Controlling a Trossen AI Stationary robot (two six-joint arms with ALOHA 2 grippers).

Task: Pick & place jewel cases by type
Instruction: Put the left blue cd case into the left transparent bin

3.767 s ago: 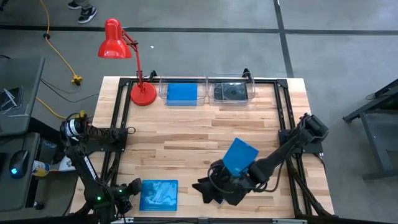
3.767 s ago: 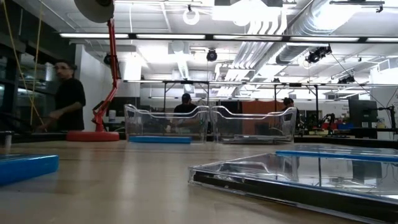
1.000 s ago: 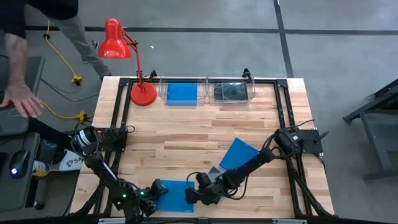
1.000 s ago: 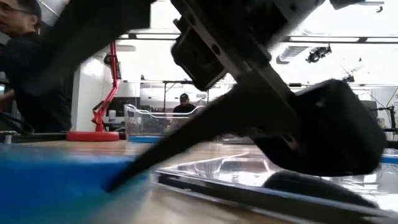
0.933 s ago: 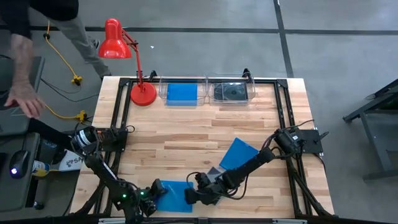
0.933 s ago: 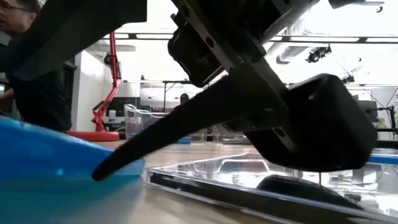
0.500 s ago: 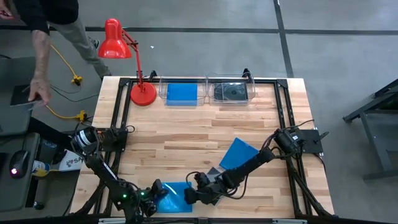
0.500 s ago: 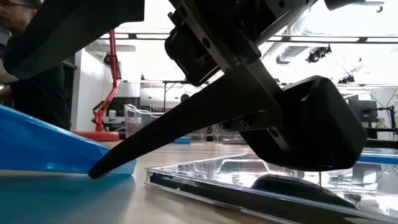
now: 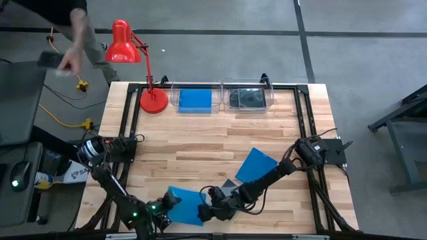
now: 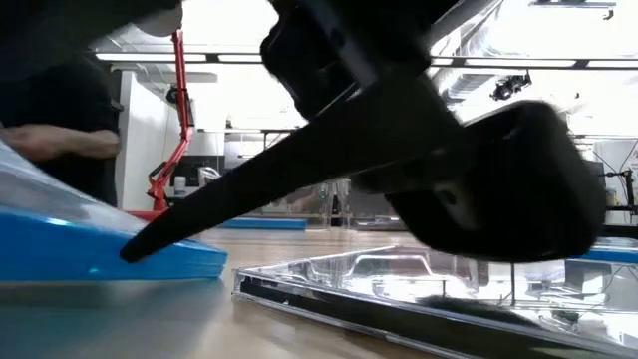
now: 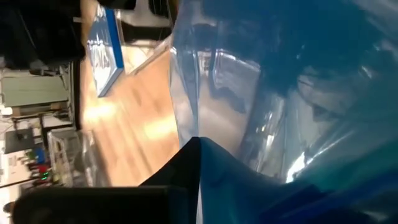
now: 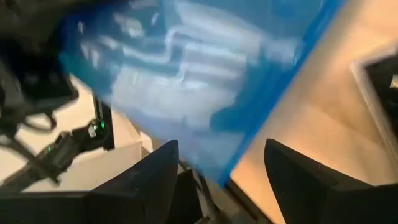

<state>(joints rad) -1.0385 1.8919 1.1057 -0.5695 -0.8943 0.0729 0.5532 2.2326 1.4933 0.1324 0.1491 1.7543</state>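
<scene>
Blue case (image 9: 184,204), counter (image 9: 200,143) front: left end effector (image 9: 163,212) pinching its edge; right end effector (image 9: 208,212) spread alongside. Lift level, avoiding twist.

Three blue jewel cases are counted in the high view: one in the left bin (image 9: 195,100), one at lower centre (image 9: 185,205), one at centre right (image 9: 255,165). Two dark cases are seen: one in the right bin (image 9: 247,99), one beside the arms (image 9: 229,185). Two clear bins (image 9: 175,95) and one red lamp (image 9: 127,45) are seen.

Two bins (image 9: 222,98) — behind loose cases (image 9: 256,166)
</scene>
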